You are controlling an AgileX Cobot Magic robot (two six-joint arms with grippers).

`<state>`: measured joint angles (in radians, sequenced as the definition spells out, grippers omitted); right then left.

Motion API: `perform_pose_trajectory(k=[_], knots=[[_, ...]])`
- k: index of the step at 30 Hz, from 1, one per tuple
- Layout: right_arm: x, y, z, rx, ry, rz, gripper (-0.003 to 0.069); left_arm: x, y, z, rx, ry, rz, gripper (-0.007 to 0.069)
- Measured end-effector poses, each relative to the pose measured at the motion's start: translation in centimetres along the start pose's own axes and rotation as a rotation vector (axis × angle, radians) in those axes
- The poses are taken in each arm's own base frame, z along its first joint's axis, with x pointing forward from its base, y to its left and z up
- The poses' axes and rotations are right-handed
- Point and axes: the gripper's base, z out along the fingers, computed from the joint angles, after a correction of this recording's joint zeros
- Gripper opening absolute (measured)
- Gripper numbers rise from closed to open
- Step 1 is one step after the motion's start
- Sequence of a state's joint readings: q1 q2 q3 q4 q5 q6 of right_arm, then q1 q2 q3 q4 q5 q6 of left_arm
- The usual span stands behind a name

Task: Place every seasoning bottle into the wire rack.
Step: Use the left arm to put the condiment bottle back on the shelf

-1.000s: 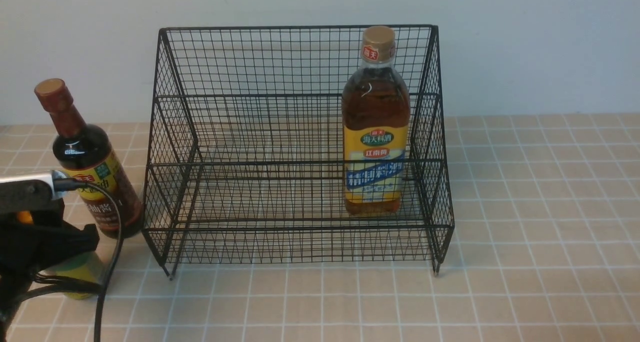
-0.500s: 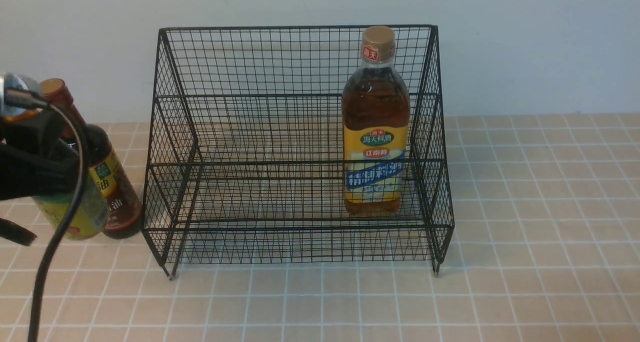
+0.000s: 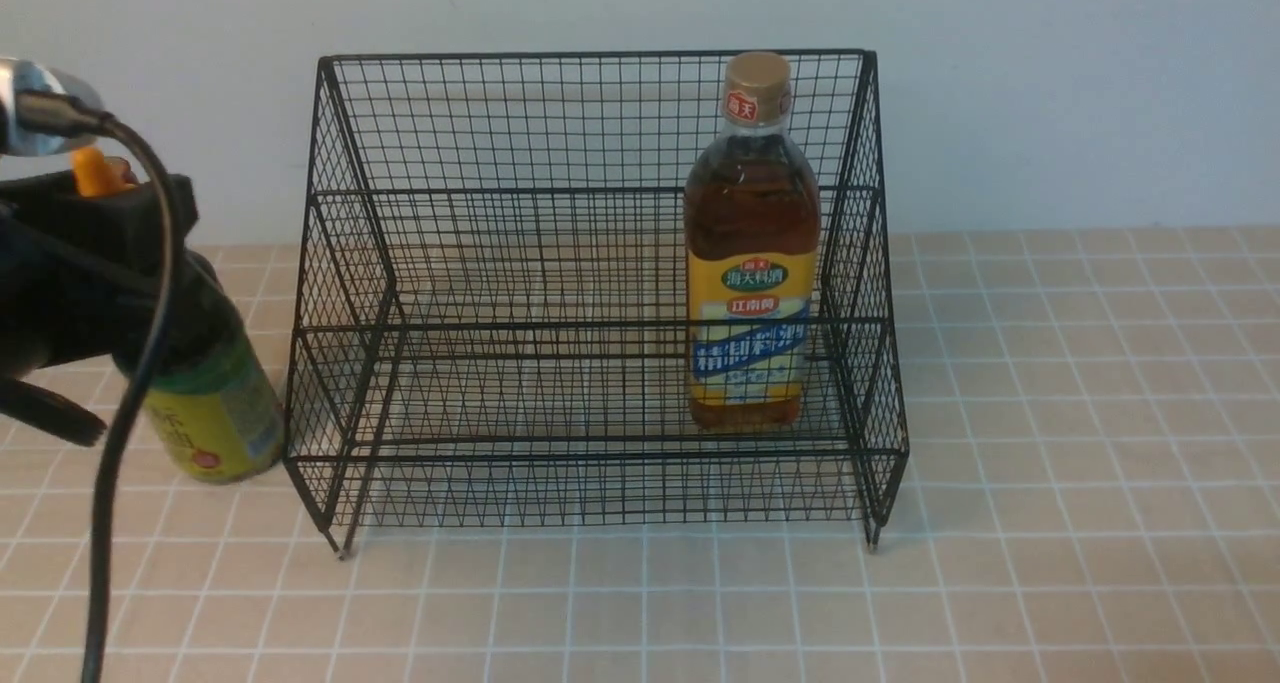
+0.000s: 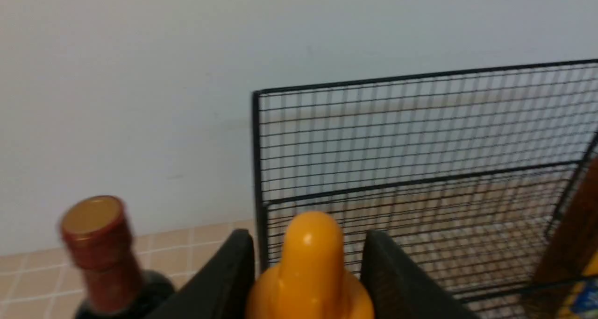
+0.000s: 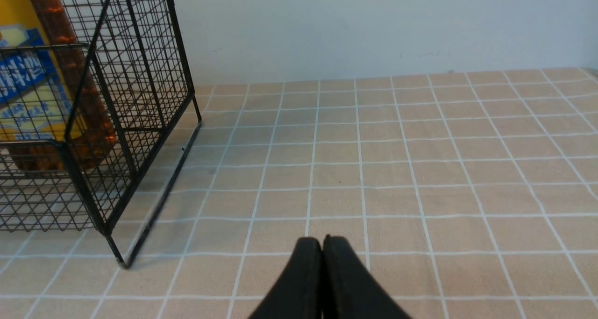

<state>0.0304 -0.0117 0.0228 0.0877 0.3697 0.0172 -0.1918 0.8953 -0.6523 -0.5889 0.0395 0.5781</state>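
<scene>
Straight ahead of you, the rack point(image 3: 600, 325) is black, its mesh a fine grid that turns to diamonds on the sides. At its one o'clock you see the amber bottle point(image 3: 752, 283): tan cap point(image 3: 757, 88) over a red and white badge, brown-amber liquid, and a yellow label carrying a green oval, a red patch and a blue band with white characters. At your ten o'clock, the small bottle point(image 3: 215, 393) is green above a yellow label with a red spot, and its nozzle point(image 4: 312, 263) is bright orange. The cap point(image 4: 96, 230) near it is reddish-brown. Your table point(image 3: 1100, 463) is beige, crossed by a pale grid; the wall point(image 3: 1080, 93) is a plain bluish grey.
</scene>
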Motion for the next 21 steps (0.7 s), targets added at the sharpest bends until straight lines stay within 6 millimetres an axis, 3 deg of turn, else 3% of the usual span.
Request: perform_pose_trajectory(k=[9,16,21], knots=[[0.0,0.0,0.0,0.000,0.000,0.000,-0.0015,0.7,-2.5,3.7,0.016,-0.068,0.067,0.0268],[0.0,0.0,0.0,0.000,0.000,0.000,-0.0015,3.3,-2.6,7.2,-0.031,0.008,0.080,0.0268],[0.0,0.0,0.0,0.000,0.000,0.000,-0.0015,4.3,-2.7,8.2,-0.037,0.049,0.088,0.0268]])
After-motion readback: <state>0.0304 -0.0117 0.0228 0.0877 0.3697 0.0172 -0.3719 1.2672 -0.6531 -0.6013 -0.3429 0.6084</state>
